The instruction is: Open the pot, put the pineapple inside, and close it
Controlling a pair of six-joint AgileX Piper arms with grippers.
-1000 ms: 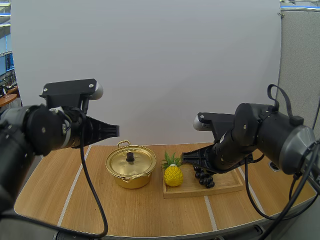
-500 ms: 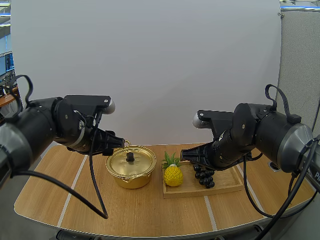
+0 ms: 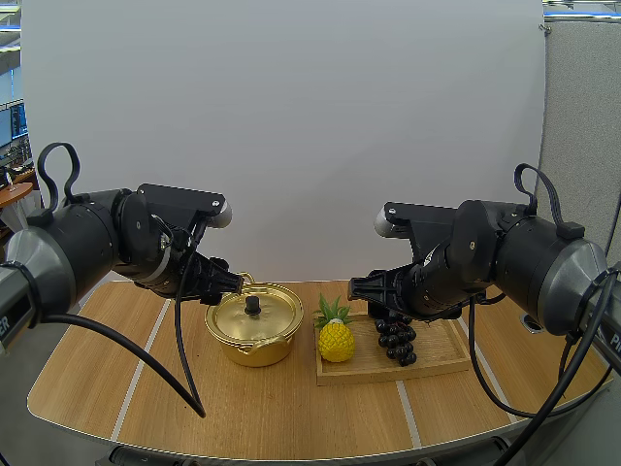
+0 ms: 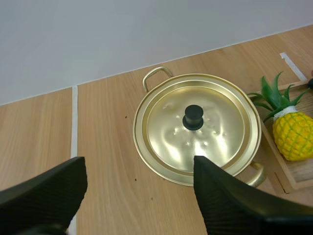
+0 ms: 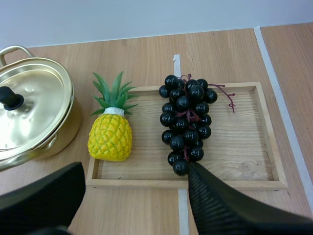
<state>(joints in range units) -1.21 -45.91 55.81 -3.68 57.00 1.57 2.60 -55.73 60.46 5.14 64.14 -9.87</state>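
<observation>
The wooden worktop was seen laid out wide, and across it both arms were held low, one from each side. On its right half a wooden tray was set, and just beside the tray's left end the golden pot was found, closed, its lid seated squarely in the rim. The pineapple was spotted lying inside the tray at the end nearest the pot, its green leaves pointed toward the back of the worktop, no finger on it. A bunch of dark grapes was stretched along the middle of the tray, near the pineapple but apart from it. The left pincer was held released, fingers spread wide, above the pot's left side, nothing gripped. The right pincer was likewise spread and empty, raised over the tray's near edge. The lid's small black knob was left untouched.
</observation>
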